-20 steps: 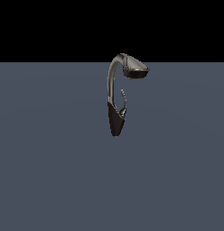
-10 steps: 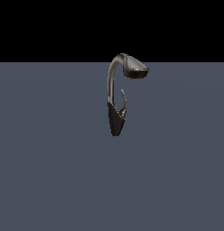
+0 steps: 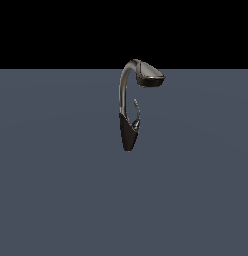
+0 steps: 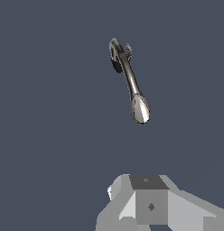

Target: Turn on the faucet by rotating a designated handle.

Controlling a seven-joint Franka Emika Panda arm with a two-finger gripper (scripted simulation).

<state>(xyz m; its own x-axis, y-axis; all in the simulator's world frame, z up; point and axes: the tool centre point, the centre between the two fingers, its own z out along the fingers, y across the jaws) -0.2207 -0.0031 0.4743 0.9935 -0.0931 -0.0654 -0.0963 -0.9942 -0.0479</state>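
Exterior view: faucet [image 3: 130,131] stands alone on the grey-blue surface [image 3: 56,190], a little right of frame centre, its head reaching the line where the surface meets the black background. Dark cone base, silver neck arching up to a wide flat head that points toward the exterior view's right. Handle [image 3: 136,114]: thin curved lever rising from the base, just beside the neck, under the head.

Wrist view: faucet [image 4: 129,79] seen from above, well apart from my grey body [image 4: 150,205]. My jaws: fingertips out of frame, cannot tell whether released or clenched. Nothing touching the handle [image 4: 128,48].
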